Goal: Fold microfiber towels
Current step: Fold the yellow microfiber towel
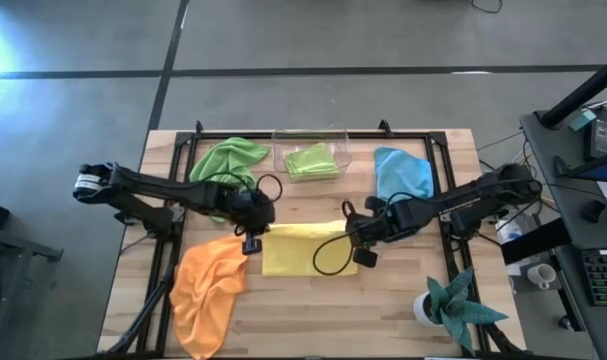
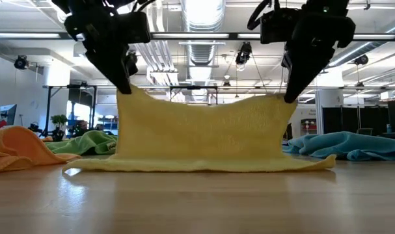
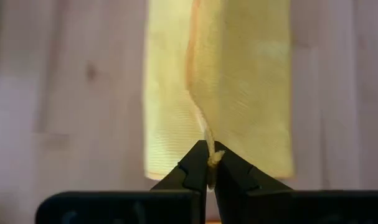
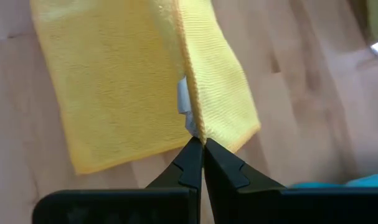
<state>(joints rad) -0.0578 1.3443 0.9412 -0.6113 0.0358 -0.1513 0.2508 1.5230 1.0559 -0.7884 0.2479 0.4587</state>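
Observation:
The yellow microfiber towel (image 2: 204, 133) hangs as an upright sheet at the table's middle, and its lower part (image 2: 204, 166) lies on the wood. My left gripper (image 2: 124, 88) is shut on its upper left corner. My right gripper (image 2: 289, 97) is shut on its upper right corner. From above, the towel (image 1: 301, 250) lies between the two grippers (image 1: 253, 236) (image 1: 356, 242). An orange towel (image 1: 208, 290) lies crumpled at the near left, a lime green one (image 1: 228, 160) at the far left, a light blue one (image 1: 403, 172) at the far right. My left gripper pinches the towel's upper left corner (image 3: 208, 142) between its two fingertips, slanting down from above. The cloth hangs below the fingers with its lower part on the table. My right gripper pinches the upper right corner (image 4: 198, 132) at the hem between its fingertips, likewise slanting down from above. The top edge (image 2: 204, 101) between the two holds sags only a little.
A clear container (image 1: 311, 150) at the far middle holds a folded lime green towel (image 1: 311, 162). A teal spiky plant in a white pot (image 1: 451, 305) stands at the near right corner. A black frame (image 1: 313, 132) runs along the table's far edge and sides.

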